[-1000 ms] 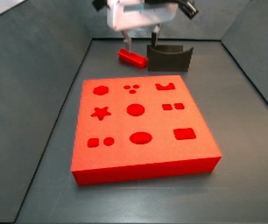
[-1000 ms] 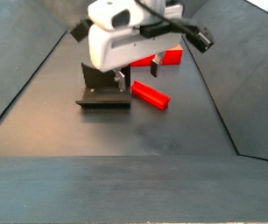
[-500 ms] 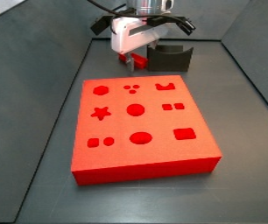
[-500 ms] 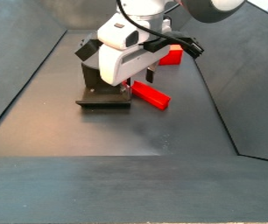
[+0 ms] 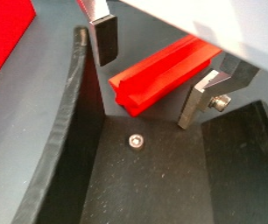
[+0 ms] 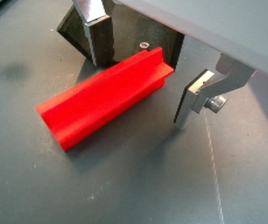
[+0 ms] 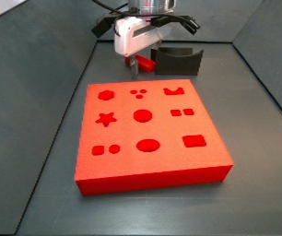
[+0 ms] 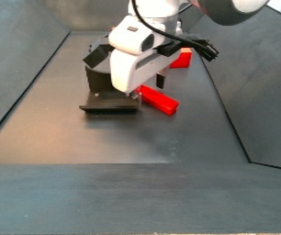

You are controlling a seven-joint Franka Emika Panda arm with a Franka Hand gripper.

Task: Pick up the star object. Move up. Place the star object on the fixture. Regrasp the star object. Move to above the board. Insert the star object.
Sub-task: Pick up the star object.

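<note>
The star object (image 5: 162, 73) is a long red bar with a star-shaped cross-section, lying flat on the dark floor beside the fixture (image 8: 107, 97). It also shows in a wrist view (image 6: 105, 93) and in both side views (image 7: 145, 65) (image 8: 159, 100). My gripper (image 5: 151, 79) is down low over it and open, with one finger on each side of the bar and neither visibly pressing on it. The gripper also shows in the wrist view (image 6: 146, 77) and in a side view (image 8: 137, 86). The red board (image 7: 150, 129) with shaped holes lies in front; its star hole (image 7: 107, 118) is empty.
The fixture (image 7: 178, 61) stands close to the gripper, and its base plate (image 5: 124, 166) with a screw lies just past the bar's end. Sloped dark walls (image 8: 27, 83) bound the floor. A corner of the board (image 8: 180, 58) shows behind the arm.
The gripper has come down from above the bar until its open fingers straddle it. The star object has not moved.
</note>
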